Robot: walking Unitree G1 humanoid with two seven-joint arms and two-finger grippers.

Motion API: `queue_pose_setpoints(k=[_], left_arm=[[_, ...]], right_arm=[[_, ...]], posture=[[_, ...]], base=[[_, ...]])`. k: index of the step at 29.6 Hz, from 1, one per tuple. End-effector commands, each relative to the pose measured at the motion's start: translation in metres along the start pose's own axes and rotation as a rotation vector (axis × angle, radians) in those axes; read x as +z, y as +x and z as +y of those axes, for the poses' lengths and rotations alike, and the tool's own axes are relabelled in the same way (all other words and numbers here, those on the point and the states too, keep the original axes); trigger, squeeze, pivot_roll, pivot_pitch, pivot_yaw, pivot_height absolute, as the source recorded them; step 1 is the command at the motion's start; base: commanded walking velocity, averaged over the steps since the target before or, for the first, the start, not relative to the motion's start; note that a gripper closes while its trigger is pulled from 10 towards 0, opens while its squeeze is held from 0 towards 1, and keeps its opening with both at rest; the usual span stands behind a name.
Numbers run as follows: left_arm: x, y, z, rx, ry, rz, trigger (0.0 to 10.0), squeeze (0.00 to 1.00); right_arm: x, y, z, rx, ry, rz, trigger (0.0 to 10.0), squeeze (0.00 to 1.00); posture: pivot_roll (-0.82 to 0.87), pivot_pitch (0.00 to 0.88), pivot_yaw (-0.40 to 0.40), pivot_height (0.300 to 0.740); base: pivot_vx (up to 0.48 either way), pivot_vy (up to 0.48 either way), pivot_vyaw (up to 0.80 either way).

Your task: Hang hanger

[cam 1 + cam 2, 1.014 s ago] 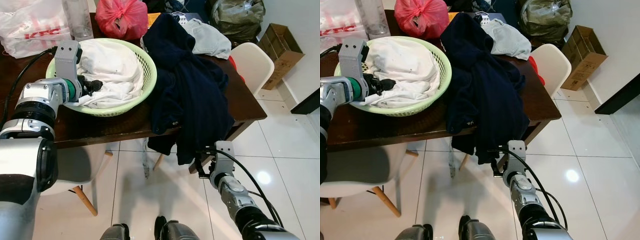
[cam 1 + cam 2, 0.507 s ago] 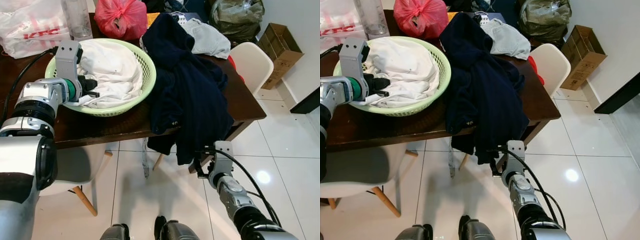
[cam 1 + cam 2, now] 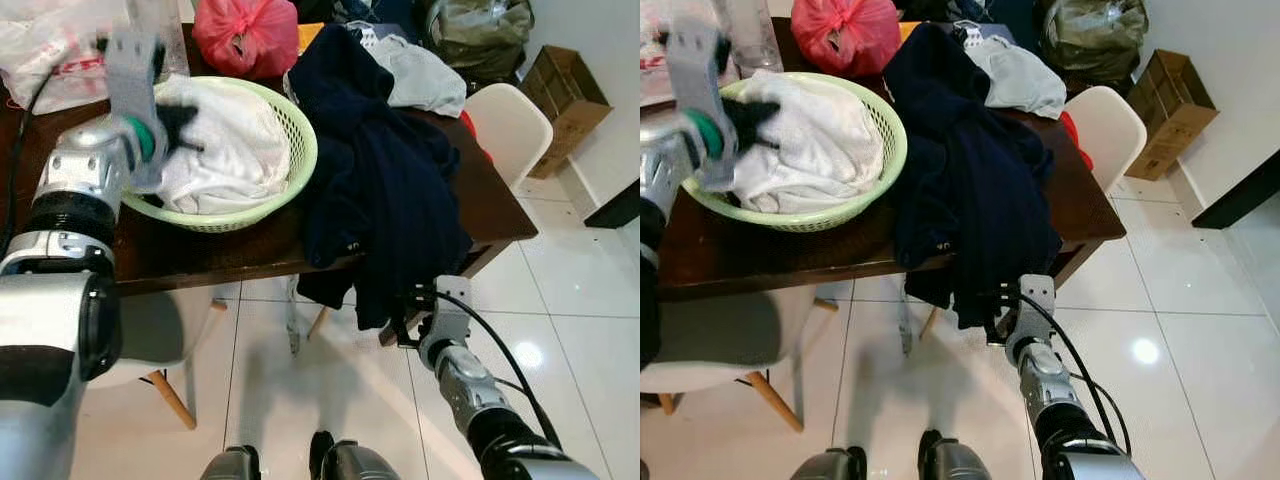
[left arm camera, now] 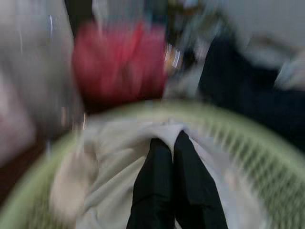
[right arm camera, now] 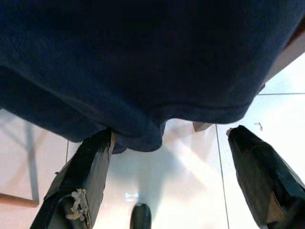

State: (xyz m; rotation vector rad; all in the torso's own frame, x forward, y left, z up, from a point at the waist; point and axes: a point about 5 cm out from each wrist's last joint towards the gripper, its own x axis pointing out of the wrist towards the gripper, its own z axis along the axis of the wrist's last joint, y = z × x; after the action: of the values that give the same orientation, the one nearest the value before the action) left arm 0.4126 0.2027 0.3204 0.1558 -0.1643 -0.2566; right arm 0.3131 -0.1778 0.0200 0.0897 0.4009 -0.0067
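- The left gripper [image 4: 174, 143] sits over the green basket [image 3: 300, 150] on the dark table [image 3: 200, 255]; its two black fingers [image 4: 152, 186] are pressed together, tips against the white cloth [image 3: 225, 140] heaped in the basket. Whether any fold of cloth is pinched between them I cannot tell, as this view is blurred.
- No hanger can be made out among the clothes.
- The right gripper [image 5: 167, 176] hangs low beside the table's near right corner, fingers spread wide, holding nothing. The hem of the navy garment [image 3: 385, 190] droops between them, and one finger looks to brush it.
- That navy garment lies draped over the table edge, beside the basket.
- Behind it lies a pale grey garment [image 3: 425, 75].
- A red plastic bag [image 3: 245, 35] stands just behind the basket.
- A white plastic bag [image 3: 50, 60] lies at the table's left end.
- A white chair [image 3: 505, 125] stands at the table's right, and a cardboard box [image 3: 565, 90] sits on the tiled floor [image 3: 580, 340] beyond it.
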Motion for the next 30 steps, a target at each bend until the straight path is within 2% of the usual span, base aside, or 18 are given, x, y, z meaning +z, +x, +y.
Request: queue_pose_setpoints(k=[1, 2, 3, 9, 11, 13, 14, 15, 17, 20, 21, 23, 24, 30], left_arm=[[0.022, 0.0, -0.008, -0.021, -0.011, -0.14, 0.0, 0.0], [0.022, 0.0, -0.008, -0.021, -0.011, -0.14, 0.0, 0.0], [0.031, -0.001, -0.012, -0.034, -0.025, -0.199, 0.0, 0.0], [0.035, -0.002, -0.014, -0.035, -0.025, -0.231, 0.0, 0.0], [0.054, -0.019, -0.048, -0.148, -0.03, -0.511, 0.0, 0.0], [0.054, -0.019, -0.048, -0.148, -0.03, -0.511, 0.0, 0.0], [0.063, -0.031, -0.059, -0.163, -0.035, -0.641, 0.0, 0.0], [0.067, -0.04, -0.065, -0.151, -0.048, -0.717, 0.0, 0.0], [0.068, -0.043, -0.066, -0.131, -0.056, -0.744, 0.0, 0.0], [0.06, -0.044, -0.067, -0.093, -0.05, -0.71, 0.0, 0.0], [0.056, -0.045, -0.068, -0.086, -0.043, -0.686, 1.3, 0.0], [0.056, -0.045, -0.068, -0.086, -0.043, -0.686, 1.3, 0.0], [0.052, -0.046, -0.069, -0.081, -0.033, -0.662, 10.0, 0.0], [0.046, -0.047, -0.074, -0.084, 0.029, -0.631, 10.0, 0.0]], right_arm=[[-0.006, -0.003, -0.005, -0.026, 0.022, 0.012, 10.0, 0.0], [-0.006, -0.003, -0.005, -0.026, 0.022, 0.012, 10.0, 0.0], [-0.006, -0.003, -0.005, -0.027, 0.023, 0.012, 10.0, 0.0], [-0.006, -0.003, -0.006, -0.028, 0.024, 0.011, 10.0, 0.0], [-0.005, -0.003, -0.005, -0.031, 0.031, 0.0, 10.0, 0.0], [-0.005, -0.003, -0.005, -0.031, 0.031, 0.0, 10.0, 0.0], [-0.002, -0.002, -0.005, -0.034, 0.042, -0.019, 10.0, 0.0], [0.002, -0.002, -0.005, -0.033, 0.055, -0.045, 10.0, 0.0], [0.004, -0.002, -0.005, -0.033, 0.064, -0.062, 10.0, 0.0], [0.01, -0.001, -0.002, -0.014, 0.087, -0.108, 10.0, 0.0], [0.012, -0.001, -0.001, -0.007, 0.093, -0.119, 10.0, 0.0], [0.012, -0.001, -0.001, -0.007, 0.093, -0.119, 10.0, 0.0], [0.012, -0.001, 0.0, 0.002, 0.096, -0.127, 10.0, 0.0], [0.013, -0.001, 0.004, 0.024, 0.105, -0.139, 10.0, 0.0]], posture=[[0.05, 0.112, -0.043, 0.74], [0.05, 0.112, -0.043, 0.74], [0.05, 0.112, -0.043, 0.74], [0.05, 0.112, -0.043, 0.74], [0.05, 0.11, -0.045, 0.74], [0.05, 0.11, -0.045, 0.74], [0.05, 0.107, -0.043, 0.74], [0.05, 0.106, -0.043, 0.74], [0.05, 0.106, -0.043, 0.74], [0.05, 0.101, -0.046, 0.74], [0.05, 0.101, -0.046, 0.74], [0.05, 0.101, -0.046, 0.74], [0.05, 0.097, -0.046, 0.74], [0.05, 0.089, -0.048, 0.74]], base=[[0.0, 0.0, 0.0], [0.0, 0.0, 0.0], [0.0, 0.0, 0.0], [0.0, 0.0, 0.0], [0.0, 0.0, 0.0], [0.0, 0.0, 0.0], [0.0, 0.0, 0.0], [0.0, 0.0, 0.0], [0.0, 0.0, 0.0], [0.0, 0.0, 0.0], [0.0, 0.0, 0.0], [0.0, 0.0, 0.0], [0.0, 0.0, 0.0], [0.0, 0.0, 0.0]])
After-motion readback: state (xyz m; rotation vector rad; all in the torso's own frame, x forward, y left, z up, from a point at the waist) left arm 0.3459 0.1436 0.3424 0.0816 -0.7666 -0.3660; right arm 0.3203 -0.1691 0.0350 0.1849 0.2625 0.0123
